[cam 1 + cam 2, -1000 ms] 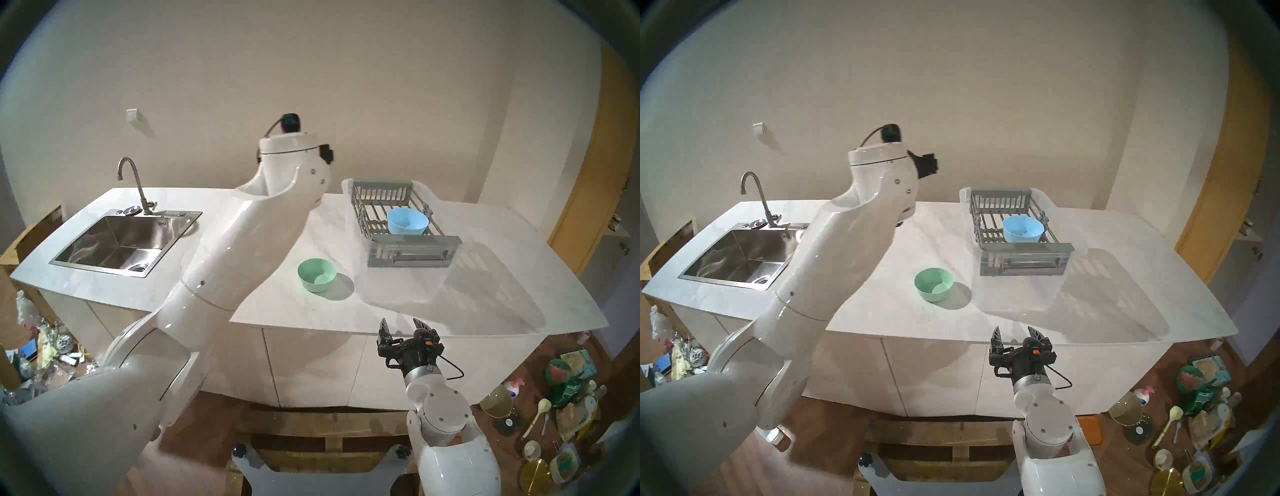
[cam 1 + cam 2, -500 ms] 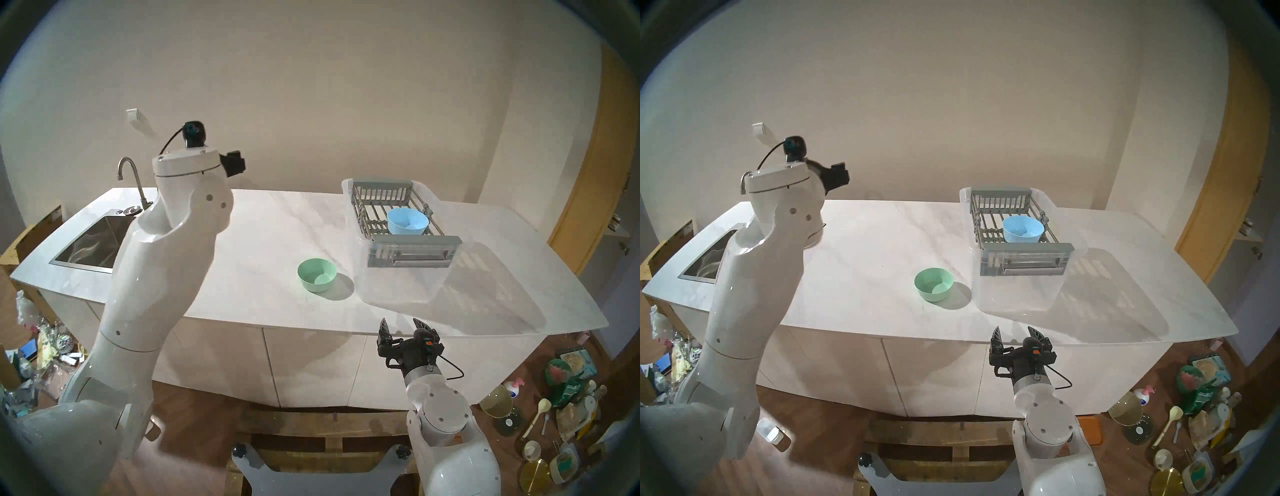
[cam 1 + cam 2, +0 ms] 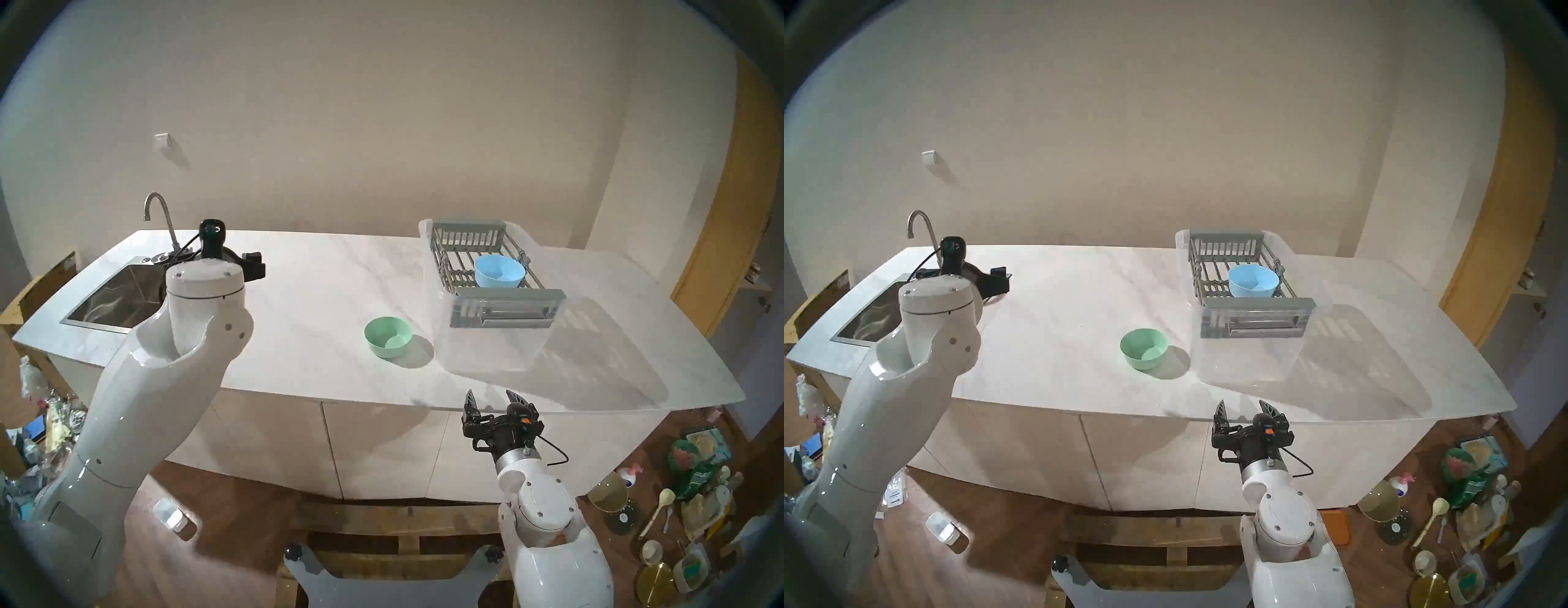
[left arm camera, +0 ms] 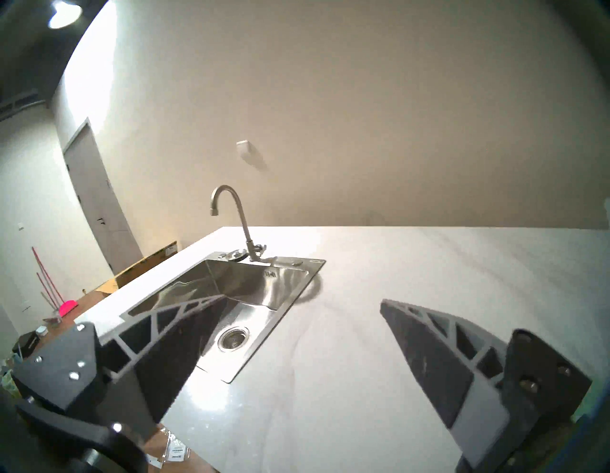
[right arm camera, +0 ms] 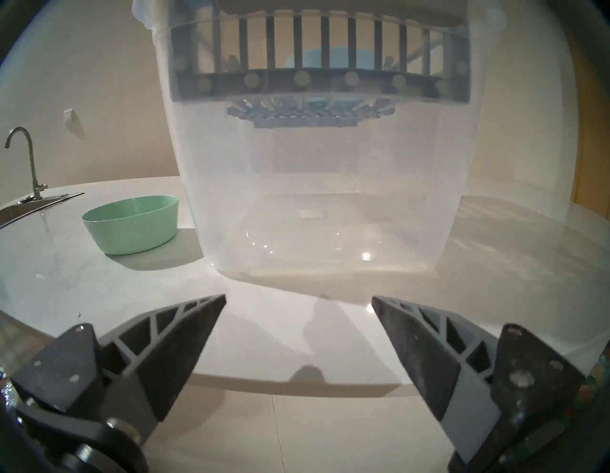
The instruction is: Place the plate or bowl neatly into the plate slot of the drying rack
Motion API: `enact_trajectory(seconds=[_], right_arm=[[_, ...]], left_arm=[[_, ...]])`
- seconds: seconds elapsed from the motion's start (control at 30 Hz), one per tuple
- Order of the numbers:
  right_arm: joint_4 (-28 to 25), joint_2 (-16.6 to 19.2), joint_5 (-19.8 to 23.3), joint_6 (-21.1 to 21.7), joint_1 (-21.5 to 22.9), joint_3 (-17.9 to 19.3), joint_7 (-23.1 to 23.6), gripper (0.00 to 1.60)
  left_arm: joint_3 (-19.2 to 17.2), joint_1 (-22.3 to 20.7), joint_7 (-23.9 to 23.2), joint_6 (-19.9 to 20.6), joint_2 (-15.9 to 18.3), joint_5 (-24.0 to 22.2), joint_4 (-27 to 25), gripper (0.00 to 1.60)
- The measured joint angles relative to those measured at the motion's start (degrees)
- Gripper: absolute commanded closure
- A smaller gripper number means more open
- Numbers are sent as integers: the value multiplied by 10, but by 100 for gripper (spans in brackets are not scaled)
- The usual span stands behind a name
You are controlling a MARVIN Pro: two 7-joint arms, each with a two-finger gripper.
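Your left arm has swung back to the sink, jaws apart and empty. The green bowl sits left of the rack, nearer your right gripper, jaws apart too.

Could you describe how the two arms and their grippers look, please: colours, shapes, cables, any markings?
Both arms are glossy white, rounded shells with small dark screws. The right gripper is black with an orange mark, a silver wrist collar and a thin black cable. Each gripper's fingers are dark, wedge-shaped, with triangular cut-outs. The left gripper looks alike.
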Motion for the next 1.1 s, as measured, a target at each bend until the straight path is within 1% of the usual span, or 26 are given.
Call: enact_trajectory(seconds=[0.2,0.27,0.3,0.37,0.43,0.5,0.53,0.57,0.63,0.7,0.73,0.77,0.83,0.9,0.93,0.97,1.0,1.1], right_arm=[[0,0,0,0,0,0,0,0],[0,0,0,0,0,0,0,0],[0,0,0,0,0,0,0,0],[-1,0,0,0,0,0,0,0],[-1,0,0,0,0,0,0,0],[-1,0,0,0,0,0,0,0],[-1,0,0,0,0,0,0,0],[-1,0,0,0,0,0,0,0],[-1,0,0,0,0,0,0,0],[-1,0,0,0,0,0,0,0],[-1,0,0,0,0,0,0,0],[-1,0,0,0,0,0,0,0],[-1,0,0,0,0,0,0,0],[-1,0,0,0,0,0,0,0],[-1,0,0,0,0,0,0,0],[-1,0,0,0,0,0,0,0],[-1,0,0,0,0,0,0,0],[-1,0,0,0,0,0,0,0]], left_arm=[[-31,59,35,-97,65,-10,-17,0],[-34,70,38,-111,76,-14,-20,0],[-35,81,41,-122,89,-20,-22,0],[-53,111,37,-164,116,-39,-30,0],[-55,119,34,-177,126,-49,-31,0],[-57,138,11,-191,146,-64,-31,0],[-60,158,-26,-210,165,-85,-32,0],[-66,167,-47,-222,173,-97,-32,0],[-77,189,-93,-250,195,-106,-31,0],[-84,206,-107,-260,213,-107,-31,0],[-89,215,-108,-262,221,-108,-31,0],[-103,229,-107,-264,233,-109,-30,0],[-111,238,-105,-266,243,-110,-29,0],[-130,259,-97,-268,263,-110,-29,0],[-153,279,-90,-270,280,-111,-29,0],[-172,295,-85,-271,283,-110,-30,0],[-182,304,-83,-272,282,-110,-31,0],[-200,325,-90,-272,281,-110,-30,0]])
